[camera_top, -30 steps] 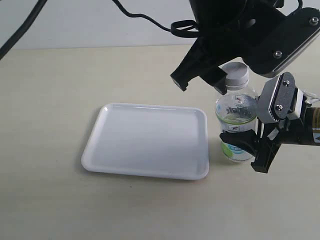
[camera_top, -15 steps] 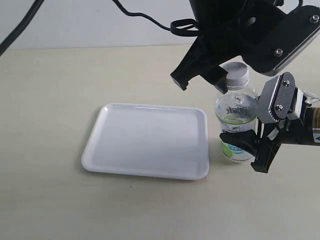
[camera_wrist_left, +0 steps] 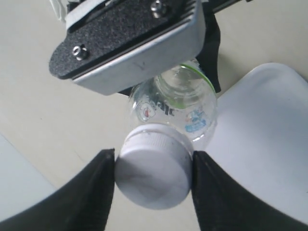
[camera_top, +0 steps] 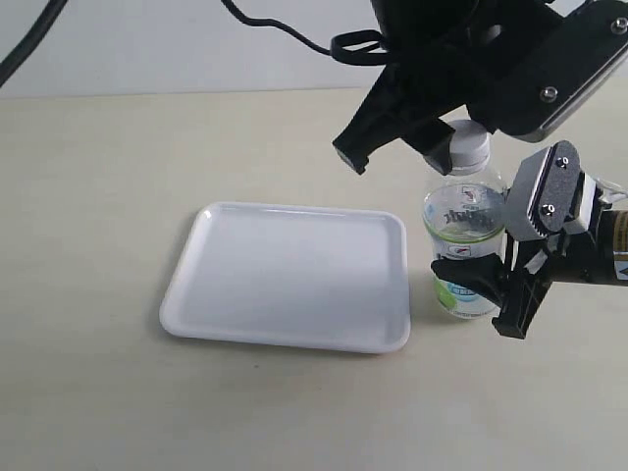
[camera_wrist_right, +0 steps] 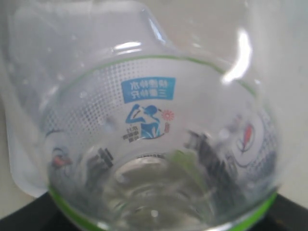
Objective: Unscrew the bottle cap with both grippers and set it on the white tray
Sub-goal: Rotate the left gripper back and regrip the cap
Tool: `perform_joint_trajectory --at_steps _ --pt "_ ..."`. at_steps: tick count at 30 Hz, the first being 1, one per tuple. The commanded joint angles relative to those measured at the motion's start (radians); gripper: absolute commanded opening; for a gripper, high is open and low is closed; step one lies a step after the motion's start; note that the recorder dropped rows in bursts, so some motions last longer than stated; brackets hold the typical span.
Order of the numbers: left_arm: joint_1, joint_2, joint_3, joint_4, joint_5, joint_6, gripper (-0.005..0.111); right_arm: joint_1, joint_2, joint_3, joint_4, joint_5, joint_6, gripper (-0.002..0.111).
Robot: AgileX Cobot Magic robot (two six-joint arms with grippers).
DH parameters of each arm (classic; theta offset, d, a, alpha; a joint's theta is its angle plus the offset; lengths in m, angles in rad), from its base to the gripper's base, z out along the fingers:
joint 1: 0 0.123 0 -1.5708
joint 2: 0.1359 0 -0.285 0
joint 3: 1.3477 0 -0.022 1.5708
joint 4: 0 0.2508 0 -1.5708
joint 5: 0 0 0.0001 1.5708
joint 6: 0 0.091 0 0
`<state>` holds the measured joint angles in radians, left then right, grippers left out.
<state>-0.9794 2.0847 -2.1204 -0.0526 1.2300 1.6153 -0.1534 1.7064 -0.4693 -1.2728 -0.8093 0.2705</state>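
Found left gripper [camera_wrist_left: 154, 156] jaws closed on bottle cap [camera_wrist_left: 153, 179], right gripper [camera_top: 483, 294] jaws clamping bottle [camera_top: 461, 221]. Judged possible: bottle spinning in clamp, defeating unscrewing.

Bottle [camera_wrist_right: 147, 115] label: white Chinese characters on blue patch, too blurred to read.
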Motion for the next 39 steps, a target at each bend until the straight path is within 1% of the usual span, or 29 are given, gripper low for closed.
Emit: perform_joint_trajectory --at_steps 1,9,15,22,29,36,39 --pt "0.003 -0.014 0.004 -0.003 -0.009 -0.128 0.0 0.001 0.004 0.004 -0.029 0.015 -0.007 0.0" --pt "0.003 -0.014 0.004 -0.003 -0.009 -0.39 0.0 0.001 0.004 0.004 -0.029 0.015 -0.007 0.0" --pt "0.0 -0.014 0.004 -0.003 -0.009 -0.717 0.0 0.001 0.004 0.004 -0.029 0.015 -0.007 0.0" --pt "0.0 -0.014 0.004 -0.017 -0.009 -0.986 0.0 0.001 0.004 0.004 -0.031 0.013 -0.007 0.0" --pt "0.0 -0.014 0.004 -0.017 -0.009 -1.301 0.0 0.001 0.004 0.004 -0.038 0.006 -0.007 0.0" --pt "0.0 -0.014 0.004 -0.036 -0.009 -1.549 0.0 0.001 0.004 0.004 -0.038 0.0 -0.007 0.0" --pt "0.0 -0.014 0.004 -0.089 -0.009 -1.615 0.0 0.001 0.004 0.004 -0.038 -0.002 -0.007 0.0"
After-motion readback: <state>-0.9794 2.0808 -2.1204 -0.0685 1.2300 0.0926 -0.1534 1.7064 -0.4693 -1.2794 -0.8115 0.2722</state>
